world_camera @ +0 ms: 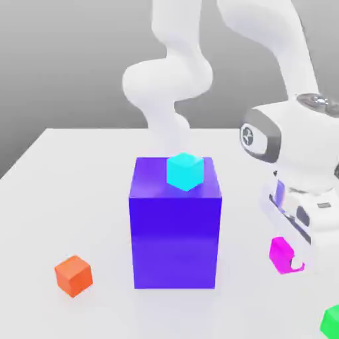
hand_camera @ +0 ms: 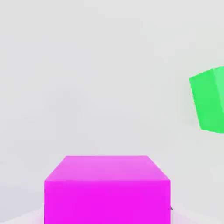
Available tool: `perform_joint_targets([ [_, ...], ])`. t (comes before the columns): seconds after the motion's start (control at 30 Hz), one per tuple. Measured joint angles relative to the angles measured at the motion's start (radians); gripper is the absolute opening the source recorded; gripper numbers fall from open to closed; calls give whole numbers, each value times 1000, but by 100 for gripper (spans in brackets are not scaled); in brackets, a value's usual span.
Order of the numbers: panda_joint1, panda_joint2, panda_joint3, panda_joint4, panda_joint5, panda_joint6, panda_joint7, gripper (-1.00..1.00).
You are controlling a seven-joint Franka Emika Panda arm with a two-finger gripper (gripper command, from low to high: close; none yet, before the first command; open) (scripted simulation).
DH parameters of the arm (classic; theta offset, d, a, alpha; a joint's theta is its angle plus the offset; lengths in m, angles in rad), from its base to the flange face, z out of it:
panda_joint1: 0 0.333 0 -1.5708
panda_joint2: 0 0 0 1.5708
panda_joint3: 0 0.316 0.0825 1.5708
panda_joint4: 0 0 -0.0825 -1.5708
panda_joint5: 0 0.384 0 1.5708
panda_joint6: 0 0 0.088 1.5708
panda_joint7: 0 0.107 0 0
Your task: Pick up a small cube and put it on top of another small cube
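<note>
Gripper (world_camera: 291,255): low at the exterior view's right, jaws closed on the small cube (world_camera: 281,254).
Small cube: glossy magenta-pink, held above the white table (world_camera: 40,198), partly hidden by the hand.
Hand view: small cube (hand_camera: 107,190) close up, green cube (hand_camera: 210,105) near it.
Exterior view: cyan cube (world_camera: 184,171) atop the big blue-violet block (world_camera: 175,232); orange cube (world_camera: 73,275) well apart; green cube (world_camera: 330,321) at the edge.

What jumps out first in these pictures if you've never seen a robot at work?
The big blue-violet block stands mid-table with a small cyan cube on top of it. At the exterior view's right, the white arm's gripper is holding a small magenta-pink cube above the table. A small orange cube sits at the left, a green cube in the right corner.
</note>
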Motion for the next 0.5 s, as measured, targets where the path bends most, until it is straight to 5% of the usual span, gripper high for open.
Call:
perform_joint_targets([
  [0.23,25,109,2,254,30,-149,113,-100],
  [0.37,21,227,14,309,56,-88,121,-100],
  [0.4,18,254,18,312,61,-64,118,100],
  [0.5,18,254,18,312,61,-64,118,100],
])
